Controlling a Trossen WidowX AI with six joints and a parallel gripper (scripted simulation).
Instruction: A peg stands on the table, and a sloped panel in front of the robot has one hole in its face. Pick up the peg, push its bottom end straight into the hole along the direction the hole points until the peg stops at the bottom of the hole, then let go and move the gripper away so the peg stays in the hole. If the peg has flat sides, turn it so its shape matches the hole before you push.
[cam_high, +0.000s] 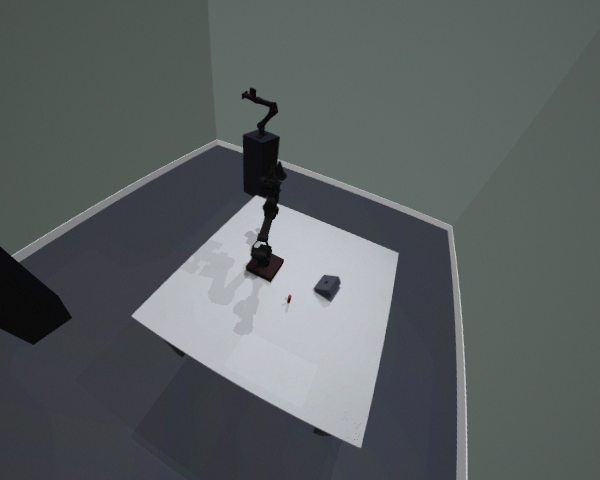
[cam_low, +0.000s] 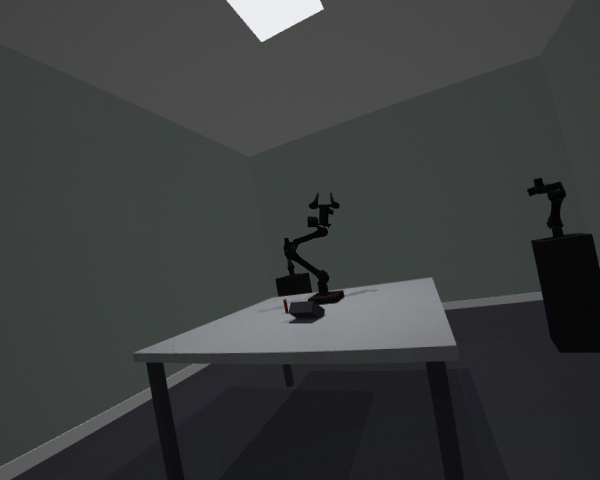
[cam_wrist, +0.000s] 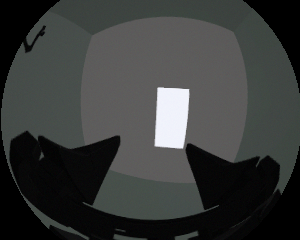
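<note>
A small red peg (cam_high: 289, 298) (cam_low: 285, 306) stands upright on the white table (cam_high: 345, 340) (cam_low: 380, 335). A dark grey block with a sloped panel (cam_high: 330, 287) (cam_low: 306, 309) sits near it, and its face shows one small dark hole (cam_high: 326, 282) in the top view. The hole's shape is too small to tell. My gripper (cam_low: 324, 195) (cam_wrist: 154, 144) is open and empty, raised high above its base and pointing up at the ceiling, far from the peg and the block. The wrist view shows neither of them.
The arm's dark red base plate (cam_high: 265, 266) (cam_low: 327, 297) stands on the table, close to the peg and the block. Another black arm (cam_high: 272, 107) (cam_low: 555, 205) stands on a dark pedestal (cam_high: 260, 162) (cam_low: 567, 295) beyond the table. A bright ceiling light (cam_low: 277, 15) (cam_wrist: 172, 118) is overhead.
</note>
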